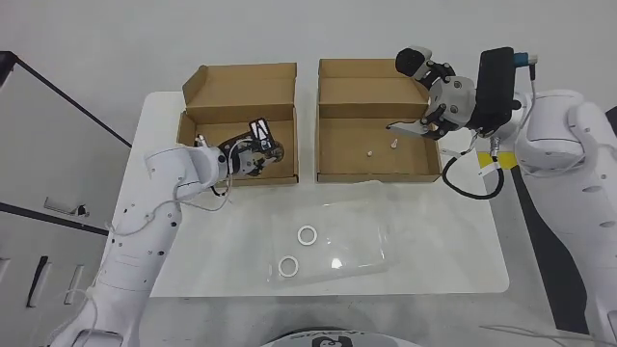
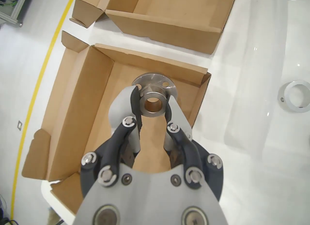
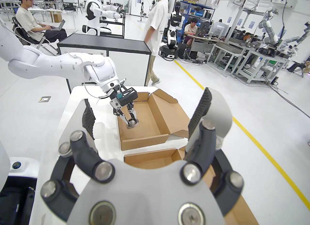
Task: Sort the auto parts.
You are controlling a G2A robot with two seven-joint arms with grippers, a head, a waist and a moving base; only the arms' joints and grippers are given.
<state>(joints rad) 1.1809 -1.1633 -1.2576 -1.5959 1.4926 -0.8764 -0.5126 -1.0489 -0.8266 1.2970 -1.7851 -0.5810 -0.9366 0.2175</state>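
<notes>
In the top view, two open cardboard boxes sit side by side in the upper middle of the frame on the white desk (image 1: 463, 251), with a narrow strip of desk between them. The left end effector (image 2: 152, 101) is down inside the left box (image 1: 241, 82). Its fingers are clamped on the neck of a flanged metal hub (image 2: 155, 84), and the box walls stand close around it, the right-hand wall just beyond the flange. The right end effector (image 3: 146, 100) hangs over the right-hand edge of the right box (image 1: 376, 82), with its fingers spread wide and nothing between them. Two small bolts (image 1: 393, 140) lie apart on that box's floor, near its middle. In the lower centre of the frame, a clear plastic sheet (image 1: 366, 212) lies on the desk with two metal rings (image 1: 308, 235) on it, the sheet's far edge close to the right box. White desk surface runs from the sheet to the desk's right edge, and the front edge passes just below the sheet.
</notes>
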